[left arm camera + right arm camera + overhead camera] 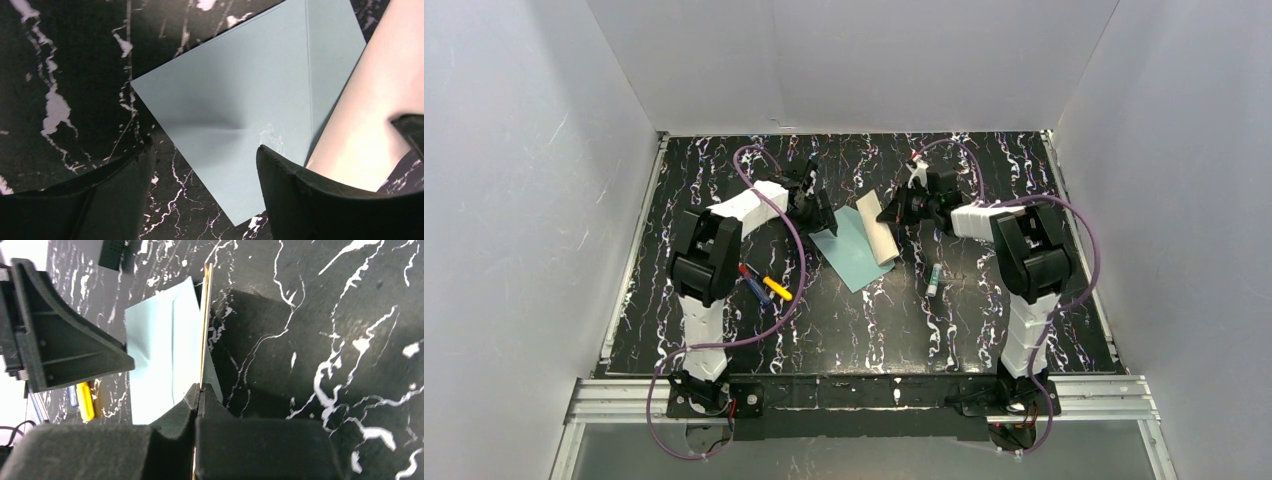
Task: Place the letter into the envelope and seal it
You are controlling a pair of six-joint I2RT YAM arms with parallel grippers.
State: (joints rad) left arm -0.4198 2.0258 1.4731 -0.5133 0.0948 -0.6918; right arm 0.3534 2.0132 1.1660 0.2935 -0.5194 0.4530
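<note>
A teal envelope lies flat in the middle of the black marbled table, also visible in the left wrist view as the envelope. The cream letter stands tilted over the envelope's right side, seen edge-on as the letter in the right wrist view. My right gripper is shut on the letter's near edge. My left gripper hovers low over the envelope's left corner, jaws open, one finger above the envelope and the other over bare table, holding nothing. The letter curves up at that view's right.
A glue stick lies right of the envelope. Two screwdrivers, among them a yellow one, lie near the left arm. White walls enclose the table on three sides.
</note>
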